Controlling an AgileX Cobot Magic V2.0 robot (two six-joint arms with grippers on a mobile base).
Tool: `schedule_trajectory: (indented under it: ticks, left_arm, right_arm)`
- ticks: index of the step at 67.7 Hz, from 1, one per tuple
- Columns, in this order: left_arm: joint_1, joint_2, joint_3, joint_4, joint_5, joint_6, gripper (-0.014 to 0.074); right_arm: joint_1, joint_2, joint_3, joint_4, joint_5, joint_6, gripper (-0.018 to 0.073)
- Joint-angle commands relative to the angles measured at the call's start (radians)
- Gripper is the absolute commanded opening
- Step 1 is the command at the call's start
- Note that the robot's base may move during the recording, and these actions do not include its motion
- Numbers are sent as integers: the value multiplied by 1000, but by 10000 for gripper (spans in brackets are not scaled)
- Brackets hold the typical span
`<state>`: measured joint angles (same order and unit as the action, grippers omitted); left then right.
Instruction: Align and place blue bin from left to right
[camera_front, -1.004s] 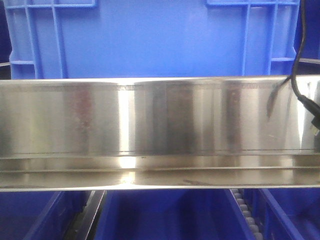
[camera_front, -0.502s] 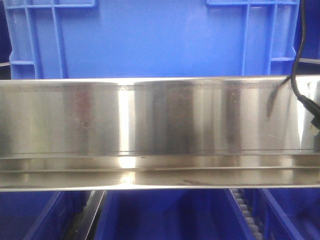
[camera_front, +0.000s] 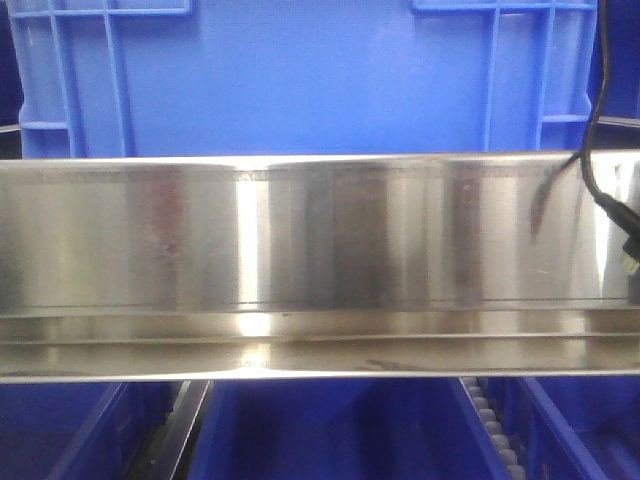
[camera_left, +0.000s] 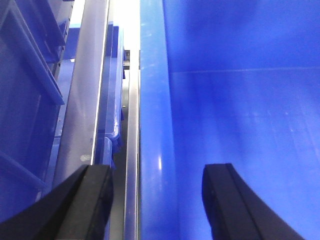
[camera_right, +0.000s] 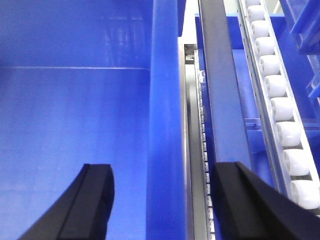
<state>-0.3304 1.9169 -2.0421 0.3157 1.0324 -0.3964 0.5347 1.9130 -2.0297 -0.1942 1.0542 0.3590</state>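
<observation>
Location of large bright blue ribbed plastic bin: 12 o'clock, behind polished steel rail. Both released: left gripper, right gripper, straddling opposite walls. Recommend closing together, lifting level, clearing rail.

No readable text, labels, brands or numbers in any view. Faint fine-marked band along top of steel rail, front view, too blurred to tell whether lettering.
</observation>
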Motion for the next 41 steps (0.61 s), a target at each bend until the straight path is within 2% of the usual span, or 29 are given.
schedule_trajectory:
  ticks: [1,11,15,22,29,41]
  left_arm:
    - [-7,-5,-11,-2,-1,-8,319]
    - [-7,-5,-11,-3,-1,-8,314]
    - [-7,-5,-11,-9,2,-8,275]
    - [-7,-5,-11,-21,11,-8,80]
    - [-7,-5,-11,-24,16,-8,-115]
    - [-7,-5,-11,-25,-14,-8,-111]
  right_arm:
    - [-5,-3,-7,-12,-13,-1,316]
    - [-5,-3,-7,-12,-13,-1,314]
    - [-5,-3,-7,-12,-13,-1,273]
    - [-5,-3,-7,-12,-13,-1,120]
    - [-5,-3,-7,-12,-12,-1,-88]
    - [-5,-3,-7,-12,-14,-1,-68]
